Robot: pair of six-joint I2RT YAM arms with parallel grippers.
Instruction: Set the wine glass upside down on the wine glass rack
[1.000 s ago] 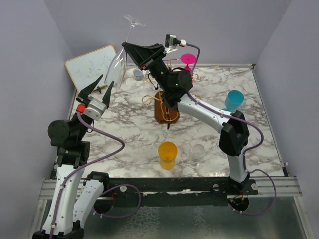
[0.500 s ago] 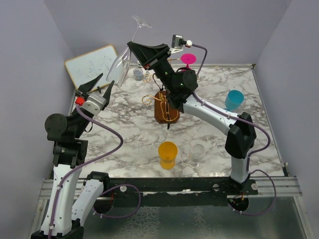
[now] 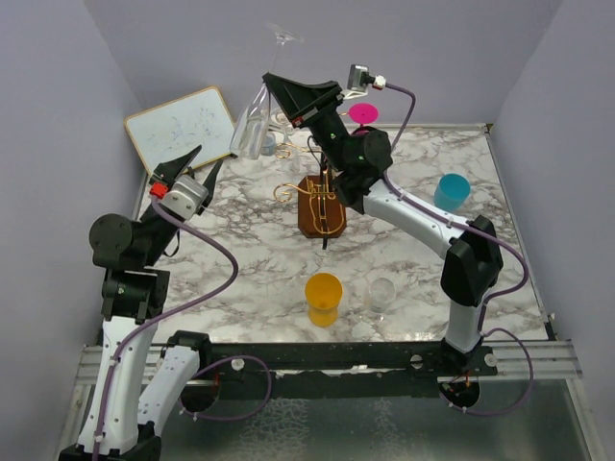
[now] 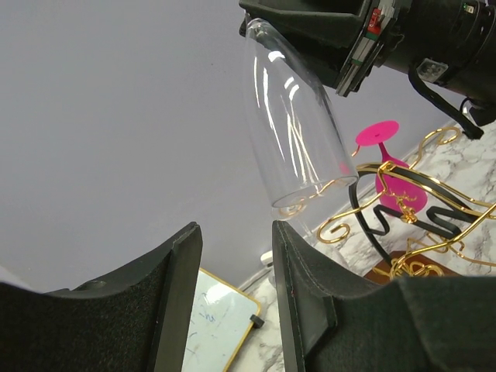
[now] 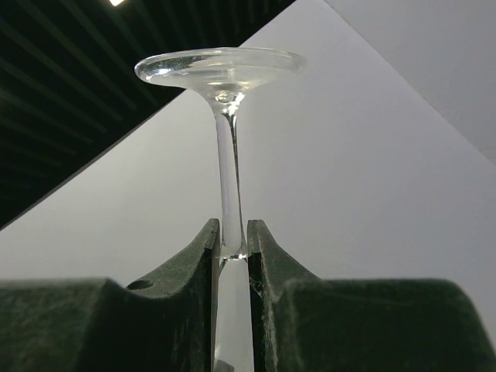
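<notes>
The clear wine glass hangs upside down high above the table's back, foot on top. My right gripper is shut on its stem, just above the bowl. The bowl tilts, with its rim just left of the wine glass rack's gold scroll arms. The rack stands on a dark wooden block mid-table. My left gripper is open and empty, left of and below the glass; its fingers point up at the bowl.
A pink glass hangs upside down on the rack's far side. A whiteboard leans at the back left. An orange cup and a clear cup stand near the front. A teal cup stands at the right.
My right arm has carried the wine glass to the right, bringing it closer to the rack's arms. The left gripper has barely shifted.
</notes>
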